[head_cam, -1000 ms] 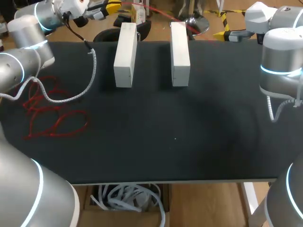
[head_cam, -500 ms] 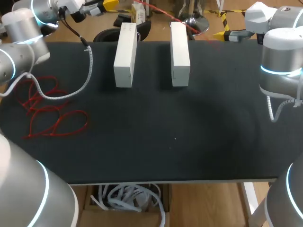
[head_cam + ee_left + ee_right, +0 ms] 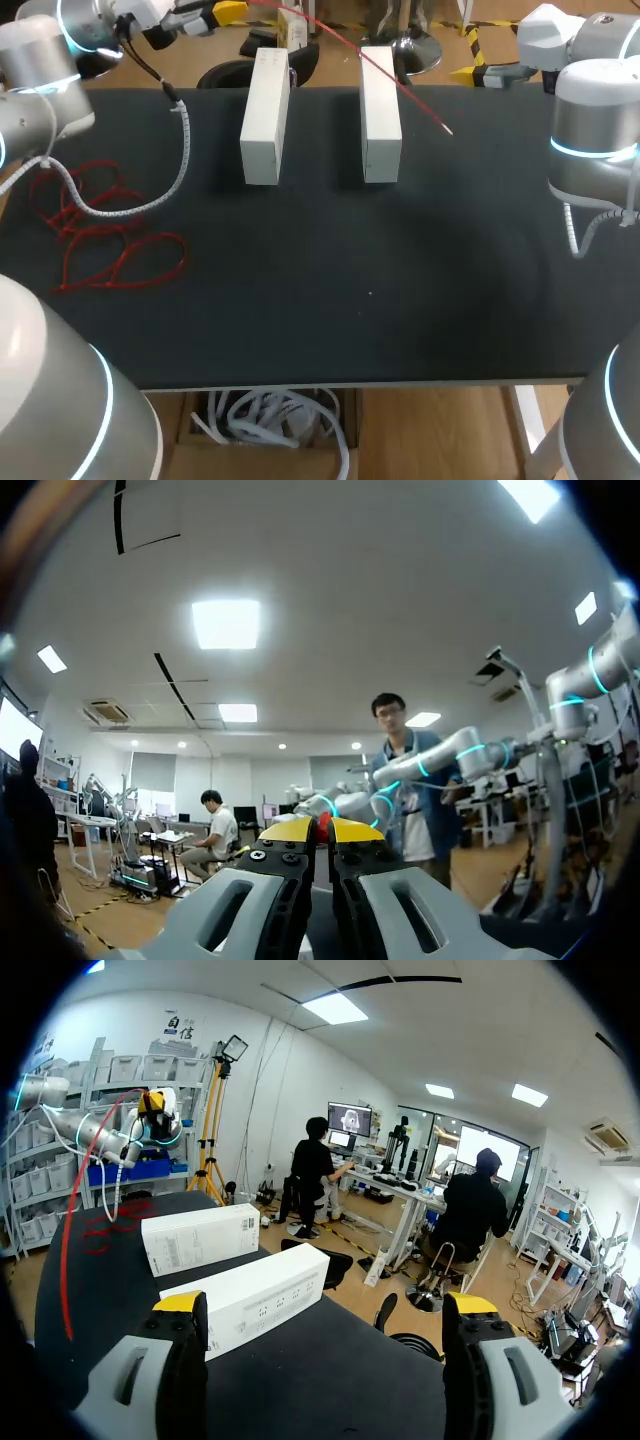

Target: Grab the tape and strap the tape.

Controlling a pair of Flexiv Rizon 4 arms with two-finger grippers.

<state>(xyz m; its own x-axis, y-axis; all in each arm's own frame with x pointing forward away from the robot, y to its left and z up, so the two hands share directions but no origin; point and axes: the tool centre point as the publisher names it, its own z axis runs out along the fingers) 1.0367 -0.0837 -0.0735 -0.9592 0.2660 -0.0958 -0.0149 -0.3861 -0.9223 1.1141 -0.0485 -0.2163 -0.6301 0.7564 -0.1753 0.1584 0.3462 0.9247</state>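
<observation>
My left gripper (image 3: 228, 12) hangs past the table's far left corner, shut on one end of a long red strap (image 3: 400, 85). The strap runs from it across the right white box, its free end in the air over the table. The left wrist view shows the yellow fingertips (image 3: 290, 830) pressed together on a bit of red strap (image 3: 323, 827). In the right wrist view my right gripper (image 3: 325, 1305) stands wide open and empty above the table's right side. Far ahead of it are the left gripper (image 3: 155, 1105) and the curved red strap (image 3: 70, 1240).
Two long white boxes (image 3: 265, 115) (image 3: 380, 100) lie side by side at the table's far middle. A tangle of red straps (image 3: 110, 240) lies on the black table top (image 3: 400, 300) at the left. The left arm's white coiled cable (image 3: 150, 205) sags over that side.
The left arm has shifted further left and up. The red strap in its gripper has swung so that its free end now reaches past the right box over the table.
</observation>
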